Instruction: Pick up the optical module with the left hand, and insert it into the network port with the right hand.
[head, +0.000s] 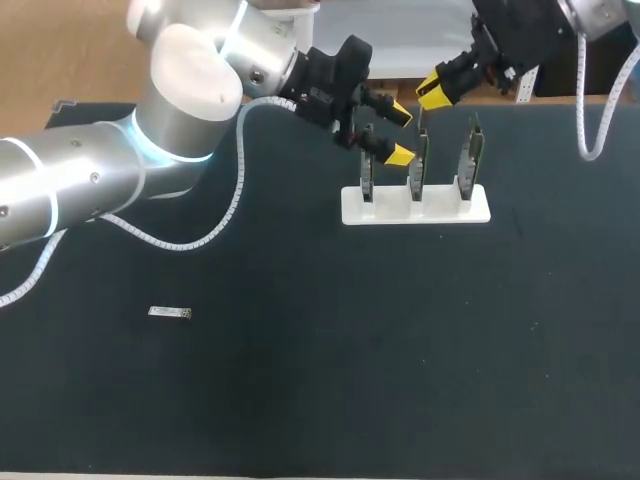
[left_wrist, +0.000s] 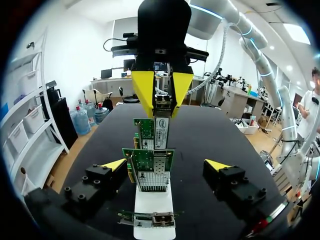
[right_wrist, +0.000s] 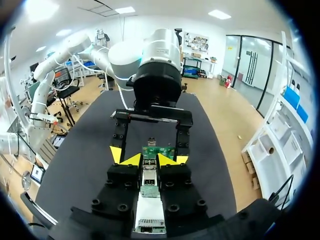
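Insertion looks to be the step in hand. Head view: the right gripper (head: 432, 92) hangs over a white base (head: 445, 212) carrying 3 upright network cards (head: 367, 170). A thin sliver under its tips, over what seems the middle card, is probably the optical module (head: 421, 120). The left gripper (head: 399, 134) sits just beside that row, fingers spread and holding nothing. Well apart on the table (head: 320, 400) lies a small silvery piece (head: 170, 313), perhaps a spare module, too small to tell. Left wrist view: its own yellow tips stand wide apart on either side of a card, touching nothing. Beyond them the right gripper's yellow fingers (left_wrist: 144, 90) clamp the silver module from 2 sides, its lower end meeting the top of the card behind. Right wrist view: its tips pinch a metal body between them, with the left gripper open beyond. I judge the next move calls for a straight push along the network port's axis, without tilt, then a release. The port's mouth is hidden in every view, so how deep the module sits cannot be read. The right arm is cut off at the head view's edge.
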